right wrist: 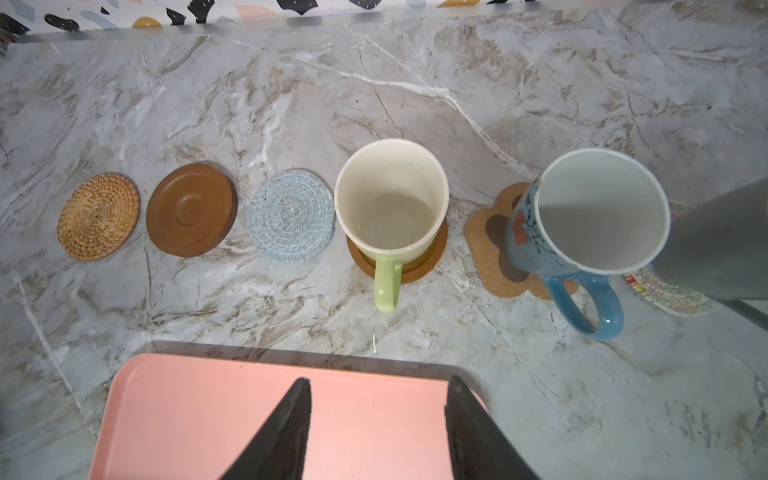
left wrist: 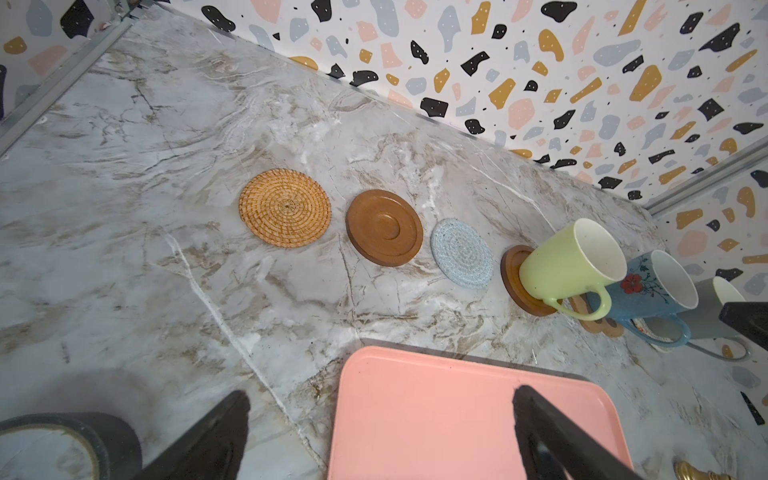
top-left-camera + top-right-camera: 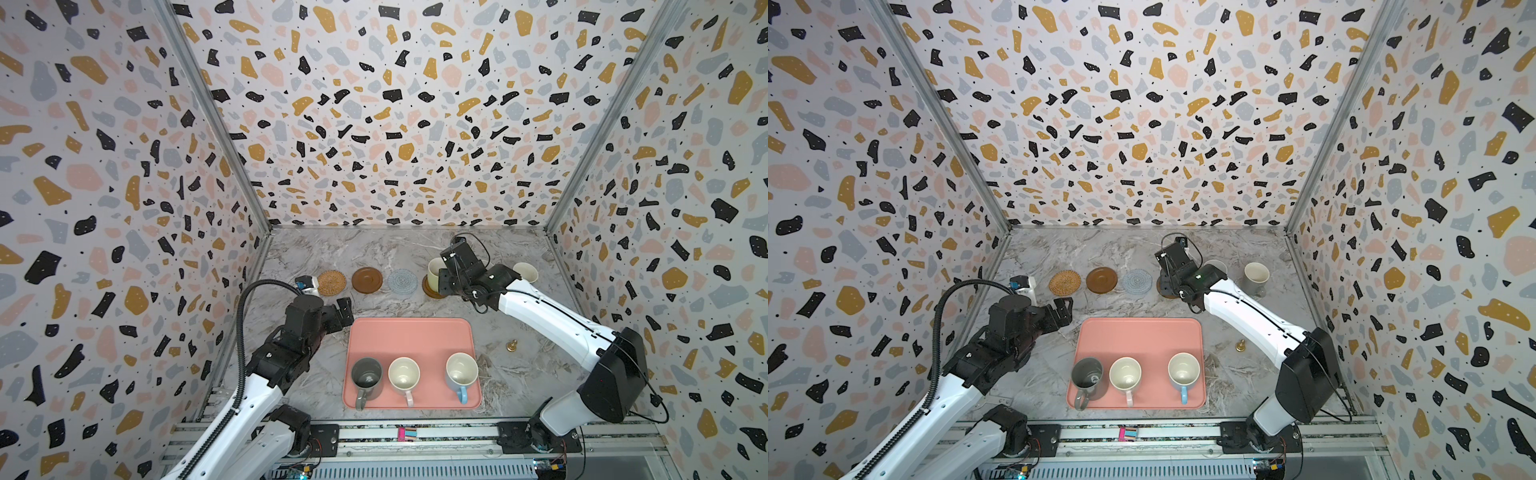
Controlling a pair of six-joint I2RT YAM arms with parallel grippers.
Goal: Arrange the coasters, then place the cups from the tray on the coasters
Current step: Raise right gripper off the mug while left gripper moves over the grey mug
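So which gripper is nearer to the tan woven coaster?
Left. The left gripper hovers near the tan woven coaster; the right gripper is along the row, by the light green mug.

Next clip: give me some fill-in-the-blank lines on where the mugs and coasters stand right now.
1. The tray holds ___ mugs.
2. The flowered mug on the paw-shaped coaster is ___.
3. The neighbouring mug, on a wooden coaster, is light ___.
4. The bare coaster between the tan woven coaster and the blue-grey one is made of ___.
Missing words: three; blue; green; wood.
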